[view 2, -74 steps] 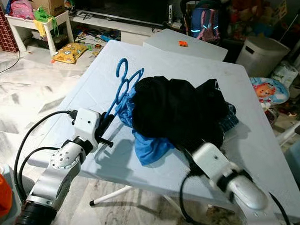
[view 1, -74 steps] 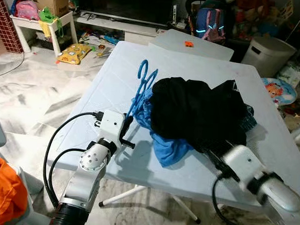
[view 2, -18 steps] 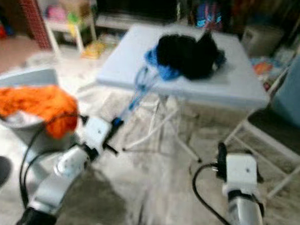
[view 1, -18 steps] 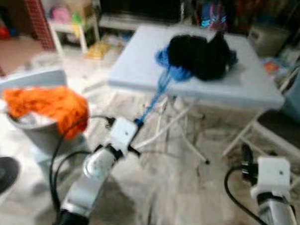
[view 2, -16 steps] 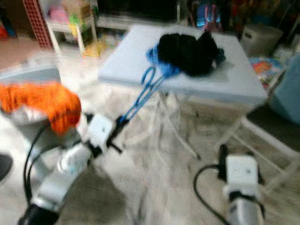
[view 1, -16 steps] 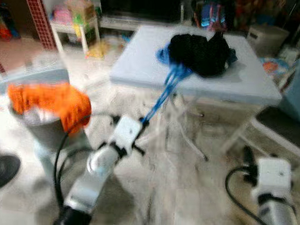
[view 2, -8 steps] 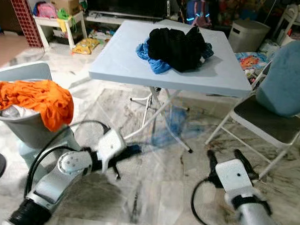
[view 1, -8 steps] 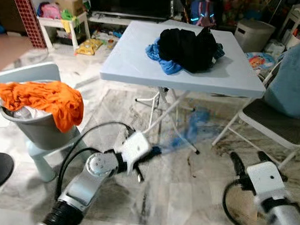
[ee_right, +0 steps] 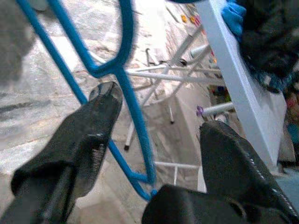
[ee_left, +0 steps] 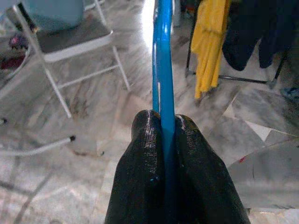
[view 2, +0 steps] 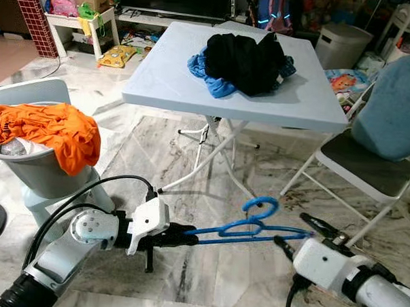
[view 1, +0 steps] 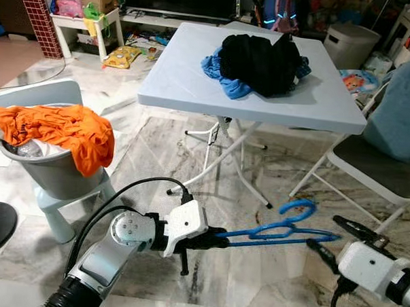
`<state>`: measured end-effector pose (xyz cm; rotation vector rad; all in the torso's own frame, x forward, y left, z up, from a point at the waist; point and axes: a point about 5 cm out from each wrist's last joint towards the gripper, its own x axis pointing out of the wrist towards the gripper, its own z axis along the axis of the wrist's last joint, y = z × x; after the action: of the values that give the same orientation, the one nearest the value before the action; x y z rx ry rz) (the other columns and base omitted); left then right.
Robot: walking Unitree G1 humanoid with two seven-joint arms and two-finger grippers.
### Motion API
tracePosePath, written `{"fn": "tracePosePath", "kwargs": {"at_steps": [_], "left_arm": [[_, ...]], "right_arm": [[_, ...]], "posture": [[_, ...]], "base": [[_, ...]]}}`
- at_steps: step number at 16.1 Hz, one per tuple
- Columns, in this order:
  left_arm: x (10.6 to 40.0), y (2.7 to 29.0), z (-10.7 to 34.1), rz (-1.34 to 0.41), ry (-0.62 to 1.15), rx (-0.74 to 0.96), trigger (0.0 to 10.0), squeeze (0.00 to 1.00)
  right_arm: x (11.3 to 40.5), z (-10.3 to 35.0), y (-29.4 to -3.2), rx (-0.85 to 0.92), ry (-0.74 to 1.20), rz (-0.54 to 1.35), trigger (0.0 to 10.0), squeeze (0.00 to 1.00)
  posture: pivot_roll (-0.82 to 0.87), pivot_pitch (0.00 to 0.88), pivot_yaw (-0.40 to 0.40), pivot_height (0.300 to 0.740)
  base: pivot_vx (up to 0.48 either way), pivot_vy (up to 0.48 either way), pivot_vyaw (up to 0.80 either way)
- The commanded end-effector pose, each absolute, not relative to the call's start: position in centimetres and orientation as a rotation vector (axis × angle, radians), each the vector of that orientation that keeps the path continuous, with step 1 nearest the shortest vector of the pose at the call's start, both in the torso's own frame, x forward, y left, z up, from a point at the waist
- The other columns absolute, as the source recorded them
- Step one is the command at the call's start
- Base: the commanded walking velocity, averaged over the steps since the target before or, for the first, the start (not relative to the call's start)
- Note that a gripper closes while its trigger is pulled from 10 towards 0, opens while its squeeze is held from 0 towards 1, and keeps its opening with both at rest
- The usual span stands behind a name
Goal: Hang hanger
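Hanger is clamped in your left tool, right tool spread; carry it to the rack.

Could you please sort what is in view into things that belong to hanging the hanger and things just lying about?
Job: blue hanger; left gripper shut on it; right gripper open at its far end.

Lying about: table, black clothes, orange cloth, folding chair.

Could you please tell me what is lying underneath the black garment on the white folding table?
A crumpled blue cloth sticks out from under the black garment at its left and front edges on the white folding table. Whatever else lies beneath is covered by the black fabric.
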<state>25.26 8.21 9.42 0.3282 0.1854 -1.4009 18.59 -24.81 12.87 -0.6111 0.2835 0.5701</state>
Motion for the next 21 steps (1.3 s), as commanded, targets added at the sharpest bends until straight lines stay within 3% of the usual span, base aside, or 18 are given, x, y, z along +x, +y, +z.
{"fn": "tracePosePath", "kwargs": {"at_steps": [1,2,3,4,5,6,8,9,10,11,12,13,17,18,19,20,21], "left_arm": [[25.4,8.0,10.5,-1.431,0.129,0.332,10.0,0.0],[25.4,8.0,10.7,-1.439,0.121,0.327,10.0,0.0],[25.3,7.9,10.9,-1.476,0.111,0.312,10.0,0.0],[25.1,7.8,11.1,-1.507,0.106,0.308,10.0,0.0],[25.0,7.7,11.2,-1.519,0.095,0.303,10.0,0.0],[25.0,7.7,11.2,-1.533,0.1,0.296,10.0,0.0],[25.0,7.6,11.1,-1.548,0.095,0.308,10.0,0.0],[25.0,7.6,11.1,-1.554,0.095,0.312,10.0,0.0],[25.0,7.6,11.1,-1.56,0.096,0.314,10.0,0.0],[25.0,7.5,11.0,-1.565,0.099,0.317,10.0,0.0],[25.0,7.6,11.0,-1.569,0.101,0.316,10.0,0.0],[24.9,7.6,10.9,-1.583,0.108,0.325,10.0,0.0],[24.9,7.5,10.9,-1.597,0.106,0.331,10.0,0.0],[24.9,7.5,10.9,-1.597,0.105,0.332,10.0,0.0],[24.9,7.5,10.9,-1.598,0.105,0.332,10.0,0.0],[24.9,7.5,10.8,-1.6,0.106,0.332,10.0,0.0],[24.9,7.5,10.8,-1.603,0.107,0.332,10.0,0.0]], "right_arm": [[18.7,12.8,-24.8,-0.656,0.299,0.614,10.0,1.0],[18.7,12.6,-24.7,-0.664,0.311,0.639,10.0,1.0],[18.6,12.4,-24.5,-0.695,0.337,0.707,10.0,0.9],[18.8,12.2,-24.3,-0.724,0.348,0.743,10.0,0.68],[18.9,12.1,-24.2,-0.74,0.352,0.765,10.0,0.15],[19.4,12.1,-24.0,-0.77,0.34,0.776,10.0,0.0],[20.2,12.3,-23.8,-0.819,0.338,0.824,10.0,0.0],[20.4,12.3,-24.1,-0.844,0.351,0.846,9.3,0.0],[20.6,12.5,-24.5,-0.859,0.364,0.86,2.7,0.0],[20.8,12.9,-24.9,-0.873,0.386,0.877,0.9,0.0],[20.9,13.0,-25.3,-0.886,0.415,0.902,1.1,0.0],[20.8,13.2,-25.9,-0.91,0.453,0.931,10.0,0.0],[20.8,13.3,-27.6,-0.984,0.55,0.98,10.0,0.0],[20.9,13.3,-27.8,-0.988,0.552,0.973,9.6,0.0],[21.0,13.3,-28.0,-0.983,0.567,0.978,6.1,0.0],[20.9,13.2,-28.5,-0.995,0.594,0.987,7.1,0.0],[20.9,13.1,-28.6,-0.989,0.602,0.988,2.3,0.0]], "posture": [[0.01,0.0,-0.064,0.74],[0.01,0.0,-0.062,0.74],[0.0,0.0,-0.057,0.74],[0.0,0.0,-0.055,0.74],[0.0,0.0,-0.051,0.74],[0.0,0.0,-0.046,0.74],[-0.01,0.0,-0.037,0.74],[-0.01,0.0,-0.035,0.74],[-0.01,0.0,-0.035,0.74],[-0.01,0.0,-0.028,0.74],[-0.01,0.0,-0.026,0.74],[-0.01,0.0,-0.026,0.74],[-0.02,0.0,-0.023,0.74],[-0.02,0.0,-0.023,0.74],[-0.02,0.0,-0.024,0.74],[-0.02,0.0,-0.023,0.74],[-0.01,0.0,-0.023,0.74]], "base": [[0.0,0.0,0.0],[0.0,0.0,0.0],[0.0,0.0,0.0],[0.0,0.0,0.0],[0.0,0.0,0.0],[0.0,0.0,0.0],[0.0,0.0,0.0],[0.0,0.0,0.0],[0.0,0.0,0.0],[0.0,0.0,0.0],[0.0,0.0,0.0],[0.0,0.0,0.0],[0.0,0.0,0.0],[0.0,0.0,0.0],[0.0,0.0,0.0],[0.0,0.0,0.0],[0.0,0.0,0.0]]}}
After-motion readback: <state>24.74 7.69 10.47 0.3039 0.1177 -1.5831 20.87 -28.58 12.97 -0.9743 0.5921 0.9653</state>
